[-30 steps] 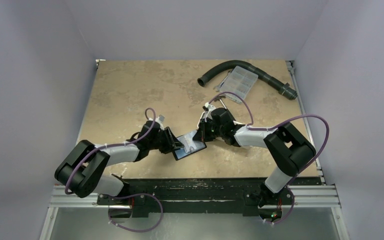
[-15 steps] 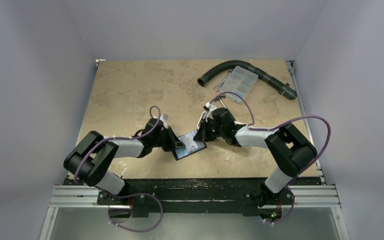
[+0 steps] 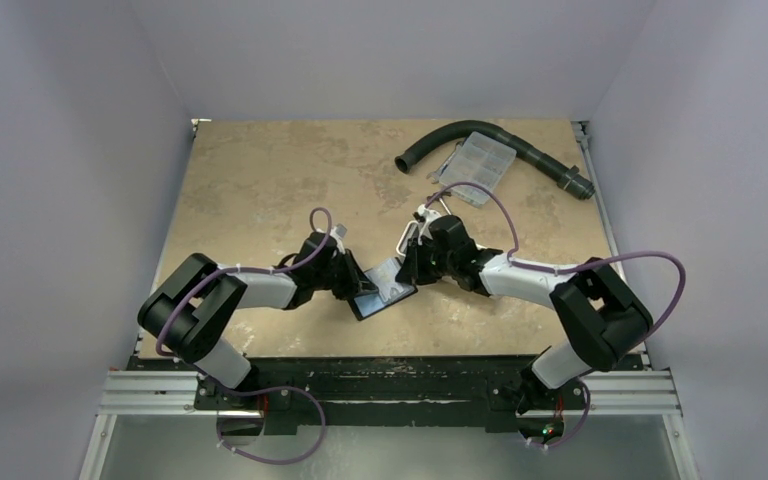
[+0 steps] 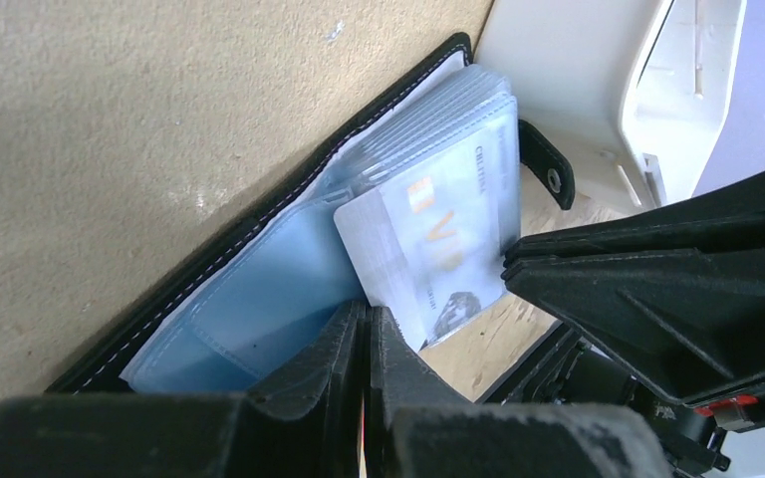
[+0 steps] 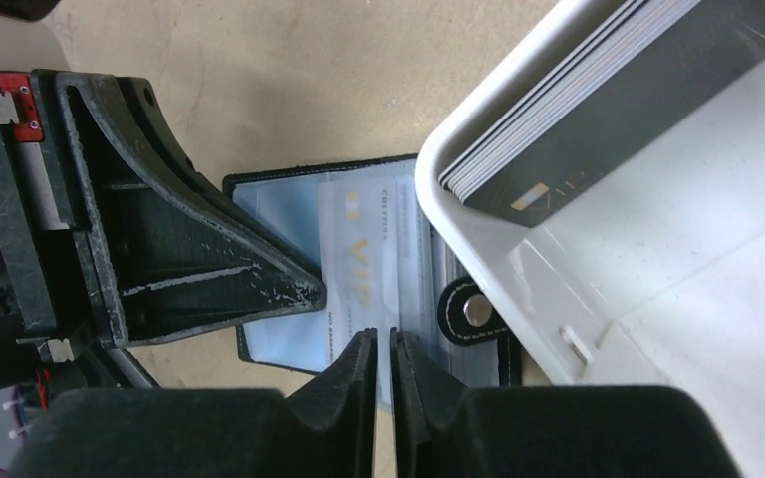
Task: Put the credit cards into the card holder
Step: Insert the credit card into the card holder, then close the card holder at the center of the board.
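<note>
My left gripper (image 4: 367,349) pinches the open card holder (image 4: 259,259) by its blue inner leaf, fingers nearly together. My right gripper (image 5: 383,363), slightly wider and opening, is right by a credit card (image 4: 428,239) partly inside the holder. The holder lies on the table (image 4: 159,100), tight beside the white tray (image 5: 598,259).

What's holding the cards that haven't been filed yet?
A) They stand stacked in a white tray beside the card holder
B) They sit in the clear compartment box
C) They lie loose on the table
A: the right wrist view shows the stack of cards leaning inside the white tray, next to the open card holder.
</note>
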Robot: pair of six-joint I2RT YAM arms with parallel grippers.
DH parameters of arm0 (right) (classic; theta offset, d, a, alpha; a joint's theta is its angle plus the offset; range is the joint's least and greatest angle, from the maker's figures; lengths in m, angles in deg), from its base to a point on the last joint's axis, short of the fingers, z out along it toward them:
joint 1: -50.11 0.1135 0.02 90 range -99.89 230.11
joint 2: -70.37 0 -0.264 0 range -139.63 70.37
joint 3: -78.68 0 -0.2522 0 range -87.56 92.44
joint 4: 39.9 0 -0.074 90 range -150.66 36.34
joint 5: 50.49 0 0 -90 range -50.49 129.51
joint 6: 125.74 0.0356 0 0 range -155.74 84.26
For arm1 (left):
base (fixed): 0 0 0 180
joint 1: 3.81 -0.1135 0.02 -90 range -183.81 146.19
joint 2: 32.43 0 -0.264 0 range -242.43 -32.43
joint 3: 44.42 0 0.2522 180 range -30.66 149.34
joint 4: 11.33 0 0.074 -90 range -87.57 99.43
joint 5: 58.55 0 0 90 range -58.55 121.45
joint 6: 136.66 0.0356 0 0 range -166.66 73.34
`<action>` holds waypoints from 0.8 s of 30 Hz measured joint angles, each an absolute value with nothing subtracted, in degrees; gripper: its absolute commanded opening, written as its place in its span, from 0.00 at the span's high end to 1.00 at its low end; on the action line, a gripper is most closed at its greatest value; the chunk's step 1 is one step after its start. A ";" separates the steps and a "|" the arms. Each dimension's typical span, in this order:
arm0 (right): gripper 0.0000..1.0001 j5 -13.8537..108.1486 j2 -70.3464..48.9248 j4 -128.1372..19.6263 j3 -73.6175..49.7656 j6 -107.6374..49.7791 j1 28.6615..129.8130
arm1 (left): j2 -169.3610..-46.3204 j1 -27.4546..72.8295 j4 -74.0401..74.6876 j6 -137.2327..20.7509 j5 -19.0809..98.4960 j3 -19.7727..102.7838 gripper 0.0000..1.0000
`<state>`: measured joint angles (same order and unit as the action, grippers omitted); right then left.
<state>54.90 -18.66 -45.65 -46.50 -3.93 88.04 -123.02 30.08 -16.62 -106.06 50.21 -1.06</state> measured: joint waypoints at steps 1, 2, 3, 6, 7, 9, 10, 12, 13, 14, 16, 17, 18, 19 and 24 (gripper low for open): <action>0.77 54.47 -17.96 -46.68 -46.50 -4.22 88.09 | -123.04 30.14 -16.66 -106.06 50.14 -0.95 0.96; 0.74 53.88 -17.35 -47.64 -46.50 -4.56 88.09 | -123.04 30.21 -16.73 -106.06 50.08 -0.86 0.96; 0.72 53.48 -16.85 -48.53 -46.50 -4.96 88.15 | -123.04 30.25 -16.75 -106.06 50.04 -0.86 0.96; 0.68 52.19 -16.35 -50.33 -46.50 -5.88 88.35 | -123.04 30.30 -16.75 -106.06 49.99 -0.80 0.95; 0.68 51.98 -16.35 -50.57 -46.50 -6.16 88.35 | -123.04 30.32 -16.75 -106.06 50.01 -0.77 0.95; 0.68 51.82 -16.48 -50.87 -46.50 -6.51 88.35 | -123.04 30.34 -16.75 -106.06 50.01 -0.69 0.95; 0.68 51.74 -16.65 -50.87 -46.50 -6.66 88.35 | -123.04 30.34 -16.77 -106.08 50.04 -0.64 0.95; 0.68 51.32 -17.11 -50.87 -46.50 -6.86 88.35 | -123.04 30.34 -16.84 -106.12 50.14 -0.45 0.96; 0.68 51.21 -17.44 -50.79 -46.50 -6.88 88.33 | -123.06 30.34 -17.01 -106.21 50.32 -0.38 0.95; 0.68 51.21 -17.53 -50.70 -46.50 -6.88 88.31 | -123.11 30.34 -17.21 -106.28 50.47 -0.25 0.95; 0.66 51.30 -17.53 -50.50 -46.50 -6.84 88.31 | -123.41 30.36 -17.67 -106.69 50.69 -0.03 0.95; 0.65 51.47 -17.51 -50.39 -46.52 -6.82 88.28 | -123.63 30.38 -17.78 -107.00 50.78 0.12 0.95; 0.65 51.60 -17.48 -50.22 -46.59 -6.71 88.31 | -123.83 30.41 -17.91 -107.11 50.87 0.30 0.95; 0.64 51.67 -17.37 -50.09 -46.70 -6.62 88.31 | -124.09 30.45 -17.91 -107.15 51.02 0.56 0.95; 0.58 52.02 -16.52 -49.93 -47.33 -6.25 88.15 | -125.40 30.49 -18.13 -107.17 51.37 1.85 0.95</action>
<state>52.02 -16.52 -49.93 -47.33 -6.25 88.15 -125.40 30.49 -18.13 -107.17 51.37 1.85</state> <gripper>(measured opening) 0.391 0.050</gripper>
